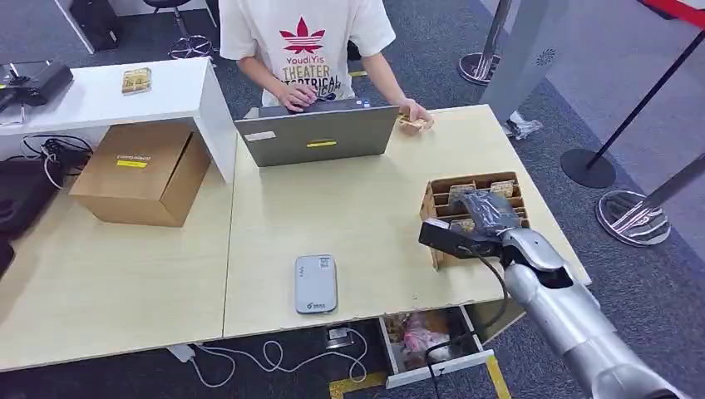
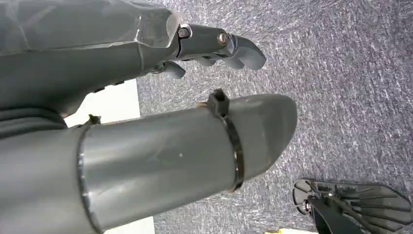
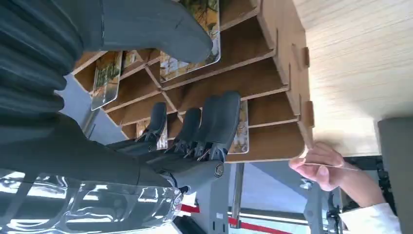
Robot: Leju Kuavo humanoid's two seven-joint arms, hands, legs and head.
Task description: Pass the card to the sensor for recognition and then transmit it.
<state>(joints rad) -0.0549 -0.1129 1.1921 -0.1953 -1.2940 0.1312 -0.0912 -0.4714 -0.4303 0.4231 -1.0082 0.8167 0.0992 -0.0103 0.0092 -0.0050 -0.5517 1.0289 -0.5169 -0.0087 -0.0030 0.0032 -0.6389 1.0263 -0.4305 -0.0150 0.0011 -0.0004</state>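
A wooden card rack (image 1: 432, 204) stands at the right of the light wood table, with picture cards (image 3: 192, 58) upright in its slots. My right hand (image 1: 482, 218) hovers over the rack. In the right wrist view its fingers (image 3: 214, 122) reach into the slots and the thumb (image 3: 160, 29) lies beside a card, with nothing held. A grey-white flat sensor (image 1: 316, 283) lies near the table's front edge, left of the rack. My left hand (image 2: 209, 46) hangs over grey carpet, holding nothing, its fingers apart from the thumb.
A person stands behind a grey laptop (image 1: 320, 137), with one hand (image 1: 413, 116) on a card at the far edge. A cardboard box (image 1: 143, 172) sits at the left. An open drawer (image 1: 432, 341) juts out below the table front. Stanchion bases (image 1: 632, 218) stand to the right.
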